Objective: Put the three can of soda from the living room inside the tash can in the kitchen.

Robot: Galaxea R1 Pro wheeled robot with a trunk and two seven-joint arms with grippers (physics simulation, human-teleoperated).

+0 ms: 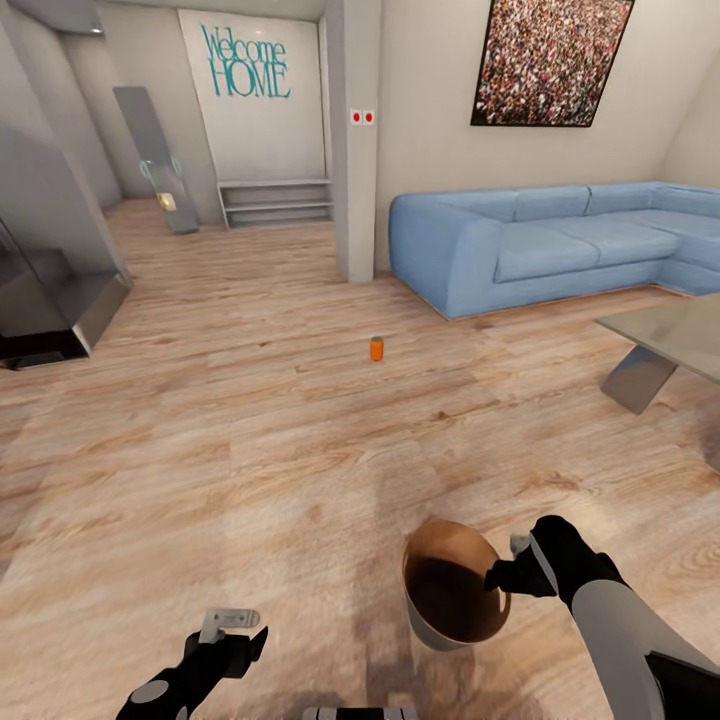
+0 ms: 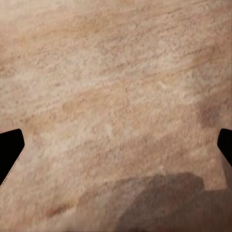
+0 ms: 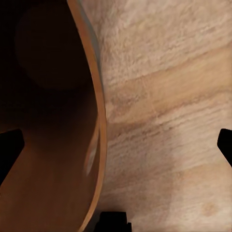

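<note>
1. The small orange soda can with a silver top (image 1: 376, 348) stands upright on the light wood plank floor (image 1: 250, 430), well in front of the blue corner sofa (image 1: 540, 245).
2. I judge it light, rigid and smooth; I would pinch it mid-body.
3. The round tapered bin, pale grey outside and brown inside (image 1: 455, 596), hangs tilted near me, far from the sofa.
4. My right pincer (image 1: 508, 573) straddles its rim, one finger inside; whether it clamps, I cannot tell.
5. My left pincer (image 1: 230, 622) is spread, holding nothing.
</note>
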